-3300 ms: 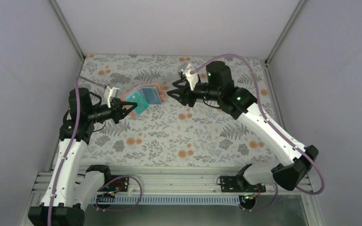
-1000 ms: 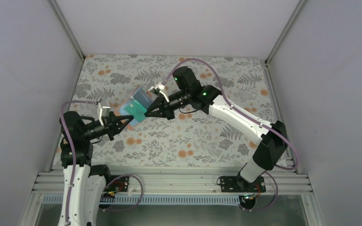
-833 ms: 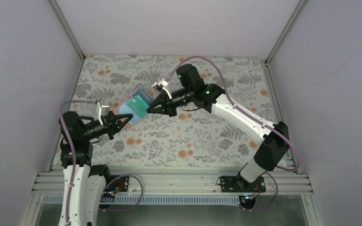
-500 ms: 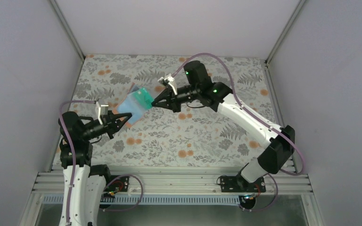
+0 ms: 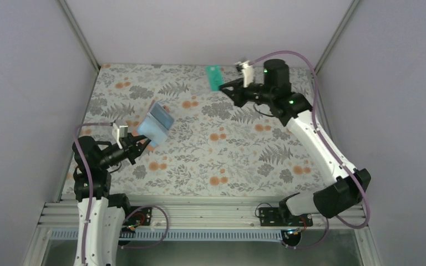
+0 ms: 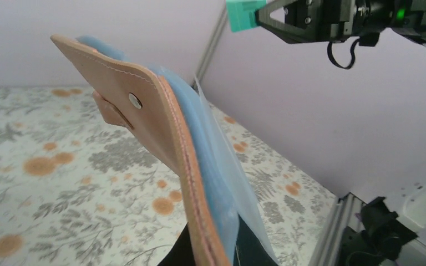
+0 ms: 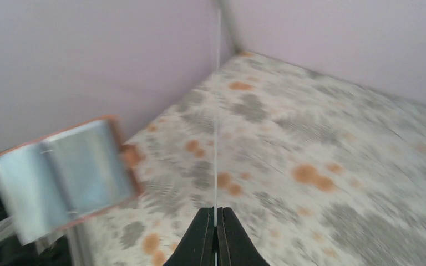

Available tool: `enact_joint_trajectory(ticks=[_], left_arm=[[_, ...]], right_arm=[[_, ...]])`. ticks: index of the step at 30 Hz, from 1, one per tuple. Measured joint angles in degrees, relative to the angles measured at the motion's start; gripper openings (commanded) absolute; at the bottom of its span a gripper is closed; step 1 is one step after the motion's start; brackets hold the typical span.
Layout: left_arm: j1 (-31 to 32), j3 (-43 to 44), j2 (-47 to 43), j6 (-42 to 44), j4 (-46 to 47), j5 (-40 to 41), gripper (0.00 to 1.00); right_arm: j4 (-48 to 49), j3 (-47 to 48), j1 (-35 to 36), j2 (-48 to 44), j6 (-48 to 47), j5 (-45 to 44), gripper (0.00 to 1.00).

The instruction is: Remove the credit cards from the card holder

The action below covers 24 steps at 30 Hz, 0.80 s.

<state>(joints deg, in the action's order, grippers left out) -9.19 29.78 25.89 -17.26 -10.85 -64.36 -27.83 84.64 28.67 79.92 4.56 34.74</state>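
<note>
My left gripper [image 5: 142,143] is shut on the card holder [image 5: 154,125], held open above the left side of the cloth, light blue inside facing up. In the left wrist view the holder [image 6: 161,138] shows its reddish-brown outside and blue pockets, clamped between my fingers at the bottom edge. My right gripper [image 5: 226,86] is shut on the teal green card [image 5: 214,77], held in the air over the far middle of the cloth. In the right wrist view the card [image 7: 217,116] shows edge-on as a thin line, with the holder [image 7: 61,172] at the left. The red and blue cards are hidden.
A floral cloth [image 5: 227,149] covers the table. Grey walls close in the left, far and right sides. A metal rail [image 5: 199,213] runs along the near edge by the arm bases.
My right gripper has pulled the teal green card out of the holder and carried it away to the far middle. The left gripper still holds the holder, slightly shifted.
</note>
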Motion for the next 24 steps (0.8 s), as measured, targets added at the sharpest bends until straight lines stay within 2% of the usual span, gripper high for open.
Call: enact_joint_trajectory(ticks=[4, 8, 15, 24], left_arm=[[-0.6, -4.3, -3.7, -1.2, -0.4, 4.4, 0.02], [-0.8, -7.0, -8.0, -3.4, -0.2, 7.1, 0.02], [-1.4, -7.1, -10.2, -4.5, 1.2, 9.6, 0.02], [-1.5, -7.1, -10.6, -4.7, 1.4, 10.5, 0.02]], right_arm=[[2.1, -7.9, -11.8, 1.5, 6.7, 1.3, 0.04], [3.1, -15.9, -18.8, 8.8, 10.6, 5.3, 0.04], [0.0, -17.2, -21.4, 23.3, 9.9, 7.2, 0.04], [3.0, -20.3, -22.8, 26.2, 11.5, 8.3, 0.04]])
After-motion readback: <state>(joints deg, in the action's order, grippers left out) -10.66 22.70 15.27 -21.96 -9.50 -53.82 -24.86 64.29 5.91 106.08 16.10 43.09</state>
